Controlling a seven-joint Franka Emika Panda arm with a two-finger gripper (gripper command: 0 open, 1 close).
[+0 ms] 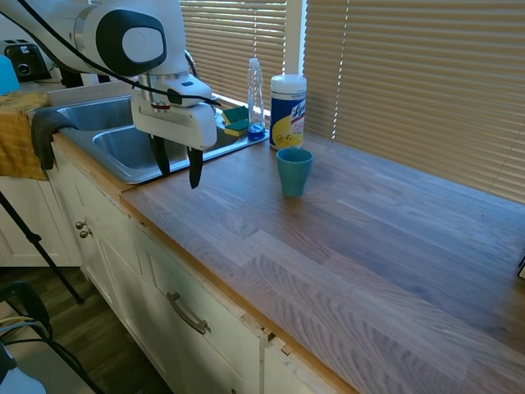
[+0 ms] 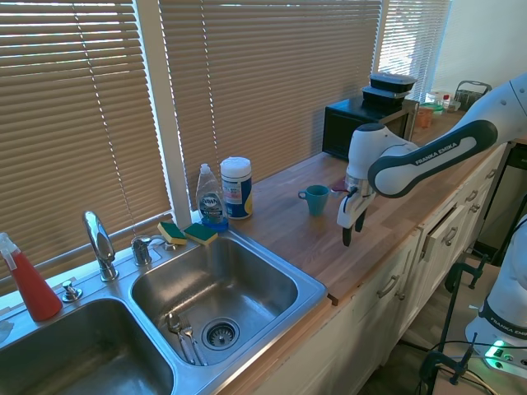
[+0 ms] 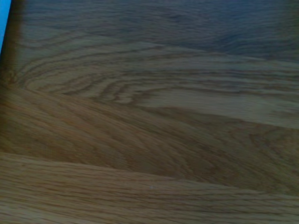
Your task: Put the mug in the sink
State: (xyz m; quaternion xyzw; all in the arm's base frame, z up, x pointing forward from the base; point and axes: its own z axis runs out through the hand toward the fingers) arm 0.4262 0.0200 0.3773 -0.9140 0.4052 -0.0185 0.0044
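Teal and likely light, stiff plastic, the mug (image 1: 294, 170) stands upright on the counter (image 1: 394, 246) beside the wipes canister (image 1: 288, 99), gripper (image 1: 177, 168) spread empty nearby, best pinched across its rim.

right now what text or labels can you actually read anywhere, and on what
"FRANKA EMIKA" on the white arm's dark forearm band.
"DAWN", only just legible, on the dish soap bottle.
Wipes canister: yellow label with a script brand, too blurred to read.
Mug, microwave, red spray bottle: no readable text.
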